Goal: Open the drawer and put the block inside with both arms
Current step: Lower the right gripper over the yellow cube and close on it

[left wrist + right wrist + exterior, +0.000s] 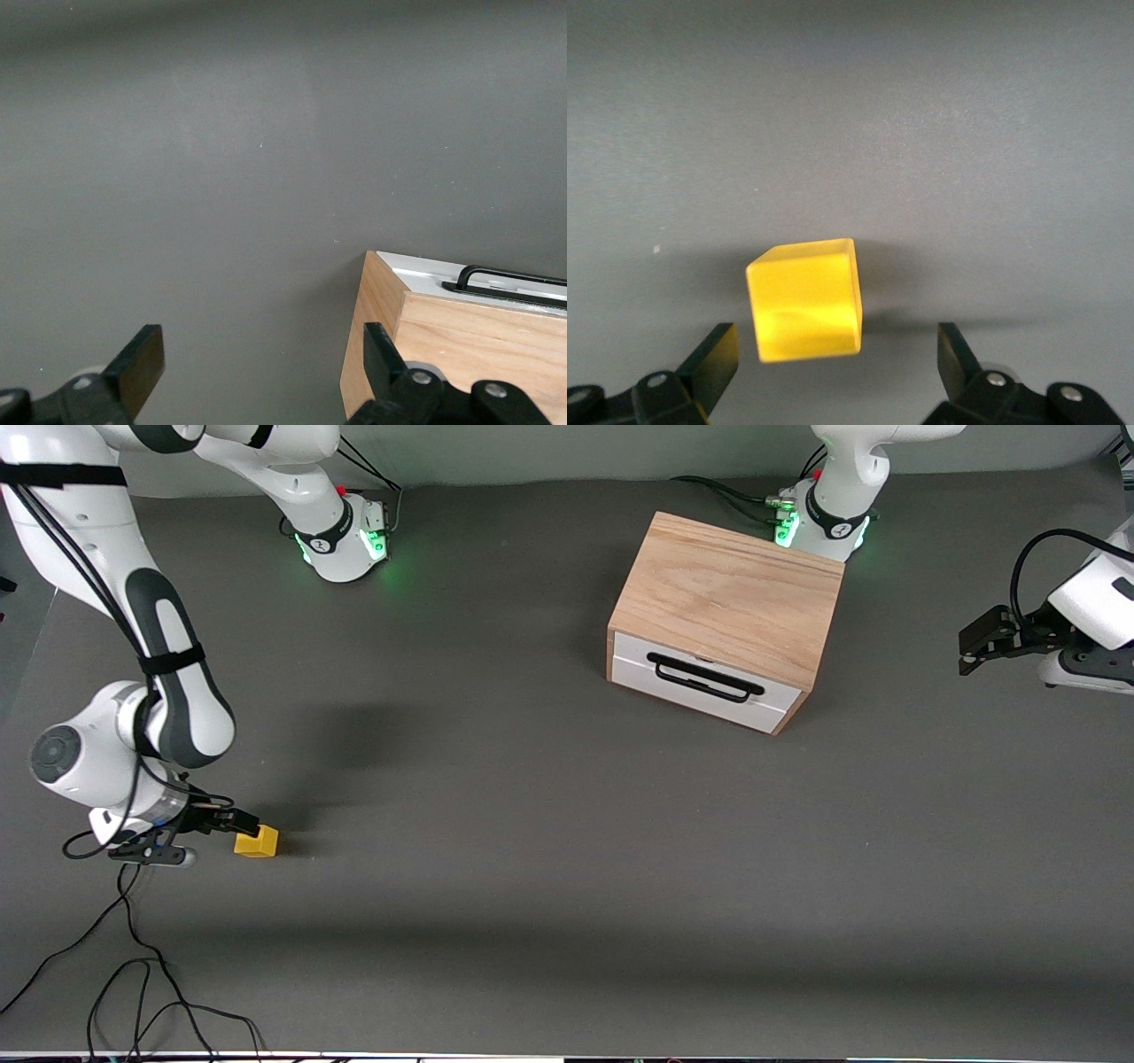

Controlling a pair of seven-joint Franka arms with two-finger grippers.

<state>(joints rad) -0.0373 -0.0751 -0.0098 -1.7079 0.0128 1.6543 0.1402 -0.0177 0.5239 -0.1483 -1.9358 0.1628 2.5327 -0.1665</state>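
Here, the right gripper [833, 372] sits low over the counter [532, 850], fingers [709, 359] apart, the yellow block [804, 299] just ahead of them, off-centre and not yet clasped. Best to centre the block between the fingers, square to its faces, before closing. Left gripper [257, 363] waits, fingers apart, beside the wooden box [731, 593]; the drawer [704, 682] is shut, handle [704, 677] untouched. No readable writing anywhere.

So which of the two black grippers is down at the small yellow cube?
The right gripper, open and low beside the small yellow cube. The left gripper waits, open, beside the oak-coloured wooden box.
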